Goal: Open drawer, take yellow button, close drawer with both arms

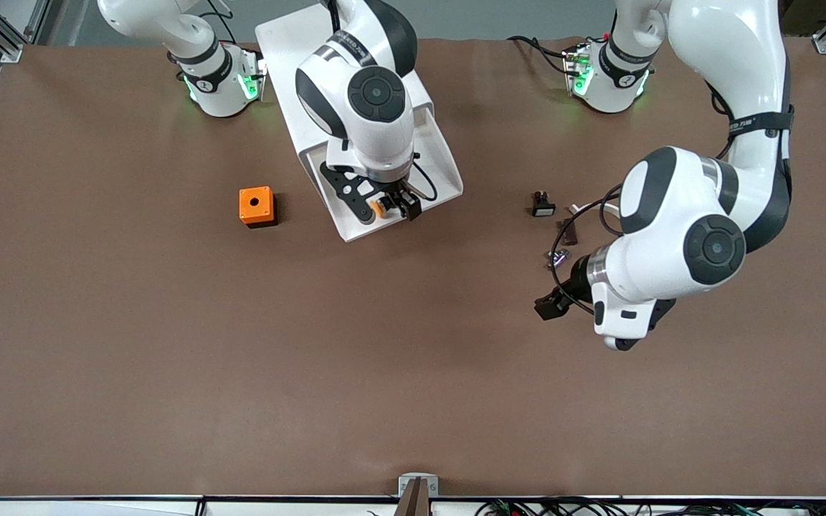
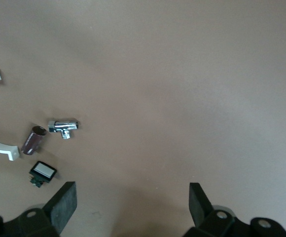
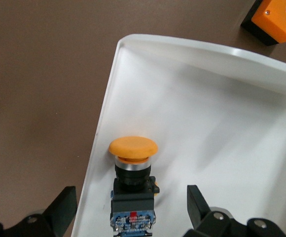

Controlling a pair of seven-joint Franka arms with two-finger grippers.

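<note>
— Brown matting covers the whole table (image 1: pixel 169 358), plain and matte, with grey floor and aluminium frame posts showing past its edge by the robots' bases. What stands on it?

— Biggest are the arms. The right arm reaches from its base down over the white cabinet (image 1: pixel 291 64), whose top drawer (image 1: pixel 449 172) is pulled out toward the front camera. The left arm bends out over bare mat at its own end of the table and is on the move.

— And the grippers?

— The right gripper (image 1: pixel 388 208) hangs just above the open drawer with its fingers (image 3: pixel 64 210) spread on either side of the button (image 3: pixel 132 168), not gripping it. The left gripper (image 2: pixel 132 207) is spread wide with nothing between its fingers, over bare mat.

— Where exactly is the button?

— Lying on its side on the drawer floor, close against the front rim, orange cap pointing toward the drawer's side wall.

— Anything else?

— An orange cube (image 1: pixel 257 206) with a hole sits on the mat beside the drawer, toward the right arm's end. Near the left arm lie a small black white-faced switch (image 1: pixel 543 206), a dark cylinder (image 2: pixel 33 140) and a chrome fitting (image 2: pixel 63 127), close together.
</note>
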